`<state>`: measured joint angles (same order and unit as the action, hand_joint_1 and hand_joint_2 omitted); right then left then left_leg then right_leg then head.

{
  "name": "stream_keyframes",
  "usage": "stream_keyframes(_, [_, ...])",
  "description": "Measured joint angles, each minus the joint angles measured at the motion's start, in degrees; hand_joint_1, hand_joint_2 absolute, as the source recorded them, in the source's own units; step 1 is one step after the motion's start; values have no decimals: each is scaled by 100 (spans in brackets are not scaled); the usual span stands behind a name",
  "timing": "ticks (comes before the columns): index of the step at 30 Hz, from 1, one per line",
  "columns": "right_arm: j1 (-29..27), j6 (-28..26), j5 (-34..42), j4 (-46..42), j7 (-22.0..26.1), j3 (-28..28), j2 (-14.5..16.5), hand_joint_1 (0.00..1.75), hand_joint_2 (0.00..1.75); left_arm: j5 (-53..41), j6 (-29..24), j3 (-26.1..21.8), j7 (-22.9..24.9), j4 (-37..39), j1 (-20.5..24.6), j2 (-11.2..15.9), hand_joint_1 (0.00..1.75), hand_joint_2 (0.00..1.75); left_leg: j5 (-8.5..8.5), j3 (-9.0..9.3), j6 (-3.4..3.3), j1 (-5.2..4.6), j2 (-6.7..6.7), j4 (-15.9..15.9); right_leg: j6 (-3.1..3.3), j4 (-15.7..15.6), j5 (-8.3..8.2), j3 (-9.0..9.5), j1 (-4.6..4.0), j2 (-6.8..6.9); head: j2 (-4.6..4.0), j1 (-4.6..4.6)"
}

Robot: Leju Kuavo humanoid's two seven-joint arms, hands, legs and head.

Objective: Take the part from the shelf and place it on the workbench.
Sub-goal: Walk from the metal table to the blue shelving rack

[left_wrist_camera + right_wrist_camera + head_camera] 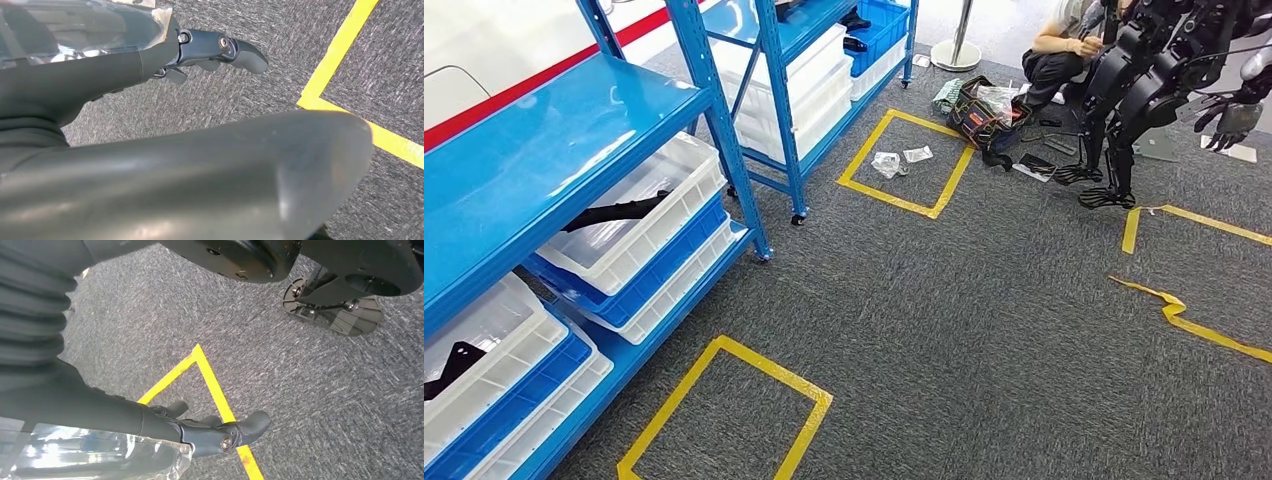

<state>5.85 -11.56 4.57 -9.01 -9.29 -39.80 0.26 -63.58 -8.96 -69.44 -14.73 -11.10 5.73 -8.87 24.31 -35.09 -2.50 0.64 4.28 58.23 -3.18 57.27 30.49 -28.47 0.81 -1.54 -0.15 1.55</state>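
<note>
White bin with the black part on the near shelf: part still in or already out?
In. The black part lies inside the white bin on the shelf.

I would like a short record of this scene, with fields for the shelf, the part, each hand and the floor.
shelf: blue shelf, white and blue bins on its lower levels
part: black part lying in a white bin
left hand: left hand above the carpet, holds nothing
right hand: right hand above yellow tape, holds nothing
floor: grey carpet, yellow tape squares
</note>
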Motion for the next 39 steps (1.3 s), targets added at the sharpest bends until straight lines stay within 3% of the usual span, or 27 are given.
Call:
stream_keyframes(3, [0,0,0,0,0,0,-3,0,0,-2,0,0,0,-1,1,-1,0,0,-4,3,30,3,-1,-11,10,5,6,-2,-8,0,0,-1])
stream_keyframes(7, [1,0,0,0,0,0,-4,0,0,-4,2,1,1,0,1,-6,0,0,10,3,124,6,-2,-16,31,9,20,-1,-12,1,0,1])
stream_keyframes(10, [0,0,-2,0,0,0,-7,0,0,-8,11,3,1,0,2,-9,0,0,14,1,146,1,-4,-16,32,8,21,-2,-9,1,0,2])
stream_keyframes(25, [-16,-16,40,0,22,0,-8,0,0,-65,15,33,7,-1,2,4,0,0,14,-11,143,-26,-7,3,43,3,9,-4,20,0,0,2])
stream_keyframes(29, [-30,-22,38,2,24,0,2,0,0,-61,12,33,16,-1,7,16,0,0,-14,49,25,-29,-22,-93,-4,-58,-10,34,59,9,0,-10])
stream_keyframes(31, [-24,-23,35,2,24,0,-7,0,0,-52,11,33,26,-1,9,11,0,0,-89,148,-25,19,-54,-273,27,224,154,-69,31,45,0,-8])
stream_keyframes(33, [-19,-24,33,2,24,-1,-13,0,0,-44,8,33,35,-1,11,10,0,0,-115,181,-34,56,-87,-338,63,906,481,-405,55,70,0,1])
stream_keyframes(35, [-24,-24,27,2,22,-2,-16,0,0,-37,6,33,43,-1,12,8,0,0,-111,173,3,84,-102,-334,0,1416,648,-677,115,77,0,4])
stream_keyframes(36, [-28,-23,23,2,20,-3,-21,0,0,-31,4,33,44,-1,11,5,0,0,-106,171,40,108,-101,-326,-78,1392,598,-675,150,81,0,4])
stream_keyframes(38, [-27,-21,17,2,17,-4,-34,0,0,-19,-4,33,50,-1,12,4,0,0,-75,156,162,176,-89,-259,-296,721,280,-353,244,86,0,7])
stream_keyframes(39, [-21,-14,14,2,17,-7,-18,0,0,-14,-14,32,57,-6,13,16,0,0,-43,138,236,198,-82,-202,-373,391,135,-204,265,81,0,27])
